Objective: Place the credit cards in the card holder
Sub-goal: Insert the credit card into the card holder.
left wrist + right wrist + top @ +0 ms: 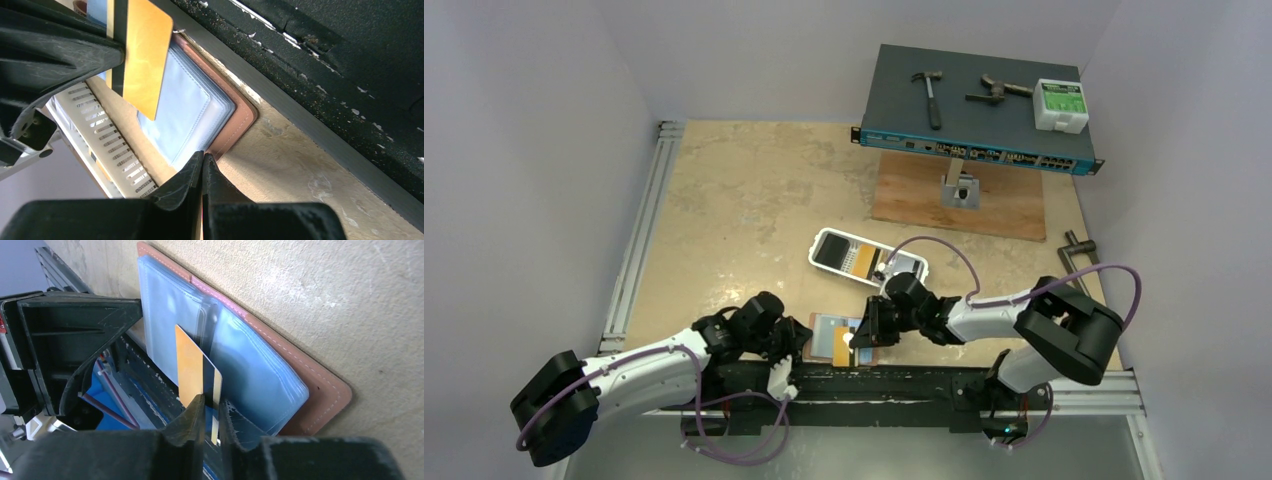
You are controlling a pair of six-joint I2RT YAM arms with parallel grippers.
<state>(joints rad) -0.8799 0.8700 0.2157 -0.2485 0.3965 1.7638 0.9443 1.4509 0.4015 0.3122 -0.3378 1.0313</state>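
Pinched nearly flat in the right claw [210, 407] over the card holder [327, 390], the orange card [192, 365] should slide edge-first into a sleeve [250, 365], the shut, empty left claw [202, 159] steadying the holder.

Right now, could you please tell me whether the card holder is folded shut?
No, the card holder lies spread open, its brown leather cover flat under exposed clear plastic sleeves.

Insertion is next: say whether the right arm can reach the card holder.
Likely yes: card holder lies open under the right gripper and its orange card; left gripper sits at one edge.
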